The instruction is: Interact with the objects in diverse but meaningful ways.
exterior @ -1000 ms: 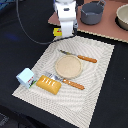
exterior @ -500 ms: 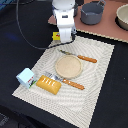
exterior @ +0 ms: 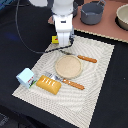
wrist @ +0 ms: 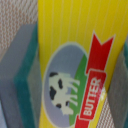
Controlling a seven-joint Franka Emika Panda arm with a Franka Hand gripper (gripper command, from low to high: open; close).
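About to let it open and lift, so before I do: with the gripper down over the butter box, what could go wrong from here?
1. In the wrist view the butter box sits skewed between the grey pads, so opening may twist it.
2. It lies at the placemat's far corner; dragging could wrinkle the mat.
3. The gripper hides the box in the exterior view, so a slip would be hard to spot.

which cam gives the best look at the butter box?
Wrist view. The yellow butter box fills the frame, its red BUTTER label and cow picture readable, with the tool fingers on both sides. In the exterior view only a yellow corner shows behind the tool.
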